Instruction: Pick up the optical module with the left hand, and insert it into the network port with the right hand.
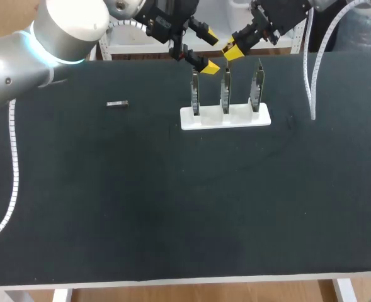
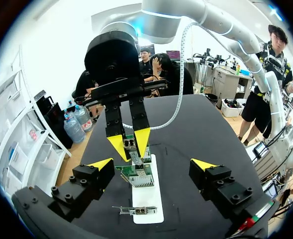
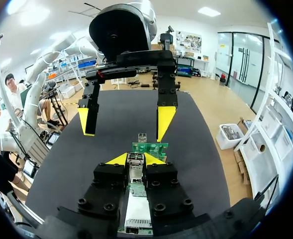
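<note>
A black desk (image 1: 172,207) is seen from above, with the left arm (image 1: 21,63) brought in from its left far corner and the right arm (image 1: 286,16) from the far right. Toward the far middle of the desk a white base (image 1: 225,118) is set. Three circuit boards are held upright in it in a row: a left board (image 1: 196,94), a middle board (image 1: 225,91) and a right board (image 1: 257,88).

The left gripper (image 1: 211,51) is held above the base with its fingers spread wide and nothing between them. The right gripper (image 1: 231,51) is placed just beside it, over the middle board. Its fingers are drawn close together, and a small silver optical module (image 3: 135,167) is clamped between them, well above that board.

A second module (image 1: 118,104) is left lying flat on the desk, well apart from the base on its left side and touched by neither gripper.
</note>
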`<state>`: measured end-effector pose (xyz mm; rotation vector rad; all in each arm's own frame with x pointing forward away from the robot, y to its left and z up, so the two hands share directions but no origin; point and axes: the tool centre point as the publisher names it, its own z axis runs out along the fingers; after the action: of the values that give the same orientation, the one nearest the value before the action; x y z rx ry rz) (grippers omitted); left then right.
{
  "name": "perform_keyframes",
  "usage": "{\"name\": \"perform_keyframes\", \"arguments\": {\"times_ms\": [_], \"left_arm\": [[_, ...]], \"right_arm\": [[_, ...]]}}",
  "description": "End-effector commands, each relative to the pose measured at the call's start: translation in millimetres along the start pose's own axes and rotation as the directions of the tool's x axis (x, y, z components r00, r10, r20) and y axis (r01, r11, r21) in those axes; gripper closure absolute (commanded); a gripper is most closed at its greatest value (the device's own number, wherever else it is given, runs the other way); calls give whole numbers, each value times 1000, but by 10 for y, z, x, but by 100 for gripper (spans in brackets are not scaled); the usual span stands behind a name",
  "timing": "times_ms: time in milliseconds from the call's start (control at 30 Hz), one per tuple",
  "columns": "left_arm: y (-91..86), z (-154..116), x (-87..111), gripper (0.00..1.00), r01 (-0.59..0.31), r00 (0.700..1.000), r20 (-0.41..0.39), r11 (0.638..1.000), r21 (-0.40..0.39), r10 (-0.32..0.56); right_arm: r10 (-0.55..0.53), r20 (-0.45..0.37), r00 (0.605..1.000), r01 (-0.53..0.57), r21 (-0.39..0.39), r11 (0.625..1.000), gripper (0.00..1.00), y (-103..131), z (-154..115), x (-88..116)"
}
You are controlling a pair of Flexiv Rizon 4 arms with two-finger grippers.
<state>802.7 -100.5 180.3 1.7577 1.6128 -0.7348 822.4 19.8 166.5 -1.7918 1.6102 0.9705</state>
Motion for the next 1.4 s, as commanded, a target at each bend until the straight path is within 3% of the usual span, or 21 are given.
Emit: {"name": "perform_keyframes", "arguments": {"times_ms": [33,1400], "left_arm": [[-5,1,-8,0,1,1000,-4,1000,-1,-1],[-5,1,-8,0,1,1000,-4,1000,-1,-1]], "right_arm": [[4,-1,1000,-4,-80,997,100,-92,6,-2],[49,15,999,-47,-117,992,100,-141,143,173]]}}
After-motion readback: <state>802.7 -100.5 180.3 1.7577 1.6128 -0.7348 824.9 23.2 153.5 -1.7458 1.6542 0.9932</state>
